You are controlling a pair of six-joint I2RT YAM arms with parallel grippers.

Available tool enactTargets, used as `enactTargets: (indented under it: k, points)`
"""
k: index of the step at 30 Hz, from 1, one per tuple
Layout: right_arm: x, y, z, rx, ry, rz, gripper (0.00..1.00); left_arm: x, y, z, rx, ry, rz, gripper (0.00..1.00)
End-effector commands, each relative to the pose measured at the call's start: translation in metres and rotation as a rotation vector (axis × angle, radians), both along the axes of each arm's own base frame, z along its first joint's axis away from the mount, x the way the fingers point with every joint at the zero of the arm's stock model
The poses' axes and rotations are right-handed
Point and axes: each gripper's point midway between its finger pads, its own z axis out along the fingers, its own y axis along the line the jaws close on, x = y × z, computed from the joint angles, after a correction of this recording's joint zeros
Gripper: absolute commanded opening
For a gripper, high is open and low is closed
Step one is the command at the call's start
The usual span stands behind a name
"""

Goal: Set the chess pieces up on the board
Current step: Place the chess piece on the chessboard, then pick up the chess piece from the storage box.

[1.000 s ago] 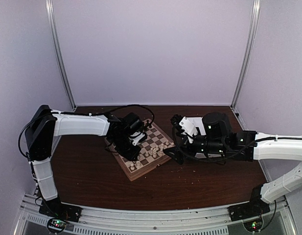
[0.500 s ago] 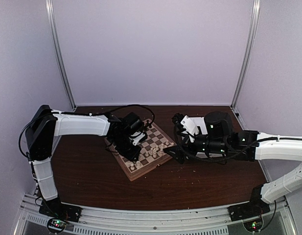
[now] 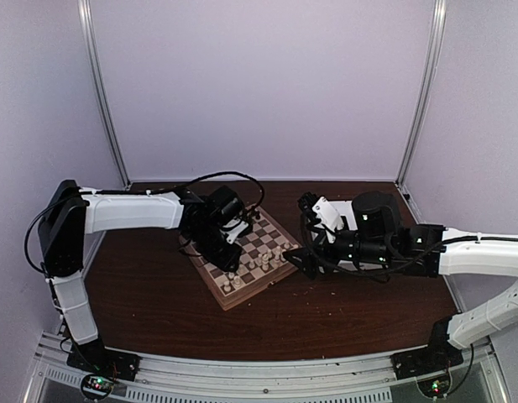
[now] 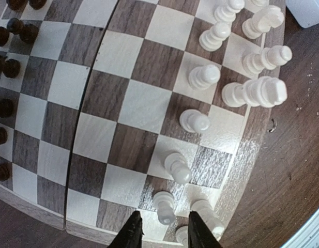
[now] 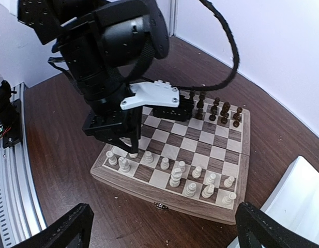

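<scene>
The board [image 3: 242, 299] lies at an angle in mid-table and also shows in the left wrist view [image 4: 254, 153] and the right wrist view [image 5: 164, 192]. Cream-white chess pieces [image 3: 257, 262] stand in two rows along its near-right edge [image 4: 200, 76] [image 5: 176, 175]. Dark pieces [image 5: 216, 108] [image 4: 12, 67] line the far edge. My left gripper [image 3: 227, 264] [image 4: 165, 235] [image 5: 129, 149] is open over the left end of the white rows, its fingers straddling one cream pawn [image 4: 164, 205] without touching it. My right gripper [image 3: 299, 260] [image 5: 167, 230] is wide open and empty, just off the board's right corner.
A white rectangular tray [image 3: 334, 210] [image 5: 299, 201] [image 4: 309, 10] lies right of the board, partly under my right arm. Dark wooden table [image 3: 158, 311] all around, with small crumbs near the board. Purple walls enclose the back and sides.
My left gripper has shifted slightly toward the back left over the board. My right gripper has barely moved beside the board's corner. The pieces look unmoved.
</scene>
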Motion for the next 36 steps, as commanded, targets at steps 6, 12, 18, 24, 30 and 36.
enactTargets:
  k: [6, 12, 18, 24, 30, 36]
  points:
    - [0.061, -0.117, 0.027, 0.088, -0.093, -0.664, 1.00, 0.006, 0.001, 0.093, -0.120, -0.163, 0.007, 0.33]
    - [0.085, -0.164, 0.009, -0.034, 0.059, -0.757, 1.00, 0.008, 0.010, 0.144, -0.173, -0.302, 0.003, 0.36]
    - [0.120, -0.224, -0.030, -0.128, 0.265, -0.941, 1.00, 0.013, 0.012, 0.187, -0.298, -0.461, 0.012, 0.40]
    - [0.158, -0.266, -0.056, 0.073, 0.462, -1.046, 0.77, 0.016, 0.015, 0.221, -0.342, -0.579, -0.012, 0.47]
    - [0.190, -0.286, -0.082, 0.094, 0.483, -1.086, 0.53, 0.022, 0.030, 0.229, -0.297, -0.661, 0.015, 0.61]
    - [0.224, -0.293, -0.112, 0.055, 0.567, -1.064, 0.38, 0.025, 0.034, 0.226, -0.324, -0.657, 0.092, 0.62]
